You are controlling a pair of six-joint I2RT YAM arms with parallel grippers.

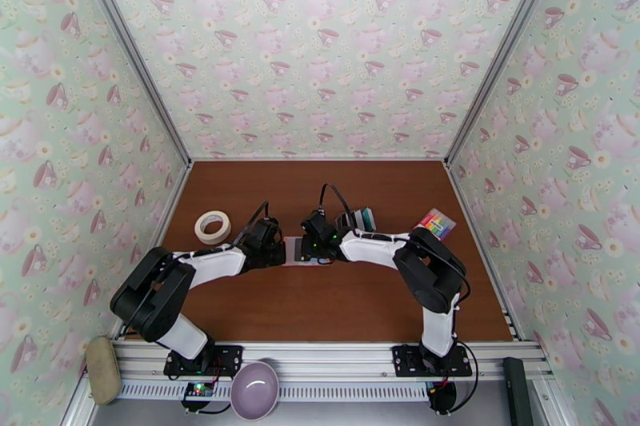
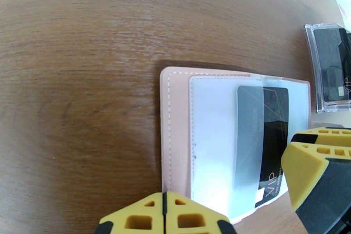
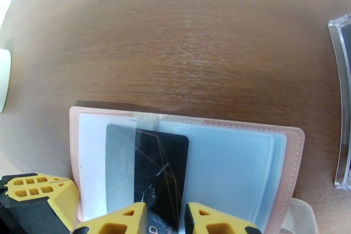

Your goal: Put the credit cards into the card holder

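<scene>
The thin, stiff, likely slick dark plastic credit card (image 3: 162, 164), half tucked into the pale pink folding card holder (image 3: 295, 164) at lower centre, is best pinched by its exposed edge, between the parted fingers of the right gripper (image 3: 164, 219); the left gripper (image 2: 164, 217) is held closed.

Top external: looking down from high behind the arms, taking in the whole table (image 1: 320, 308).
Left wrist: looking closely down on the card holder (image 2: 175, 142).
Right wrist: facing that card holder closely from the same side.
</scene>
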